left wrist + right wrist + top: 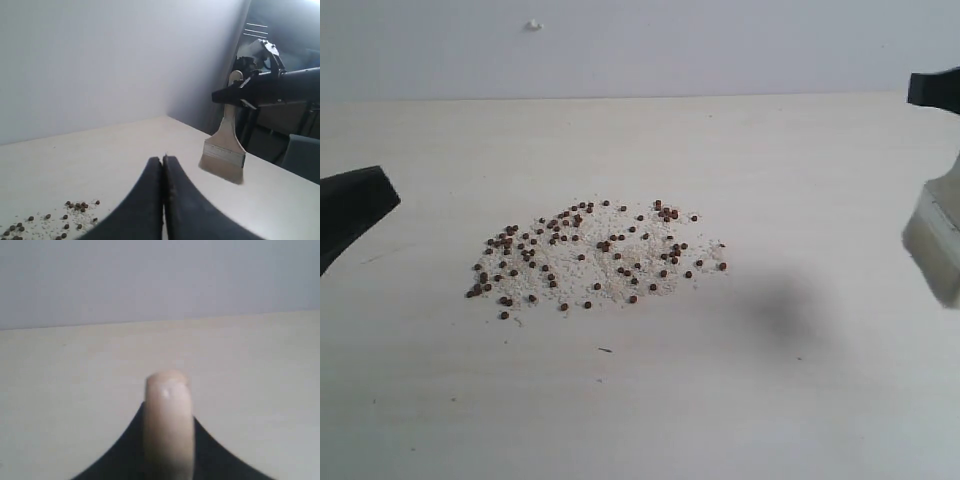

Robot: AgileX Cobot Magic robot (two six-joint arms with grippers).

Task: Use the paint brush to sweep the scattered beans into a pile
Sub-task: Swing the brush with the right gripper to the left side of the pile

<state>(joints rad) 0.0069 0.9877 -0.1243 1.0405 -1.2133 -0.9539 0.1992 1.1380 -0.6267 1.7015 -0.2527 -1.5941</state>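
Right claw [241, 96] is clenched on the light wooden handle of the paint brush [224, 159]. The rounded handle end [167, 390] sticks up between the two dark fingers. Below this claw the brush hangs with its silver ferrule and pale bristles [220, 171] pointing down toward the pale table [640, 410]. The bristles do not touch the surface. A soft dark shadow [790, 315] lies on the table a little further toward the left claw.

Beyond the shadow, between the two claws, the beans [590, 255] lie spread in a loose, wide patch and are mixed with fine white crumbs [620, 278]. The patch is well apart from the brush.

On the far side of the patch sits the left claw [163, 160], with its two dark fingers pressed together and nothing between them. The nearest beans lie well below it, to one side. A plain pale wall [620, 45] rises behind the table.
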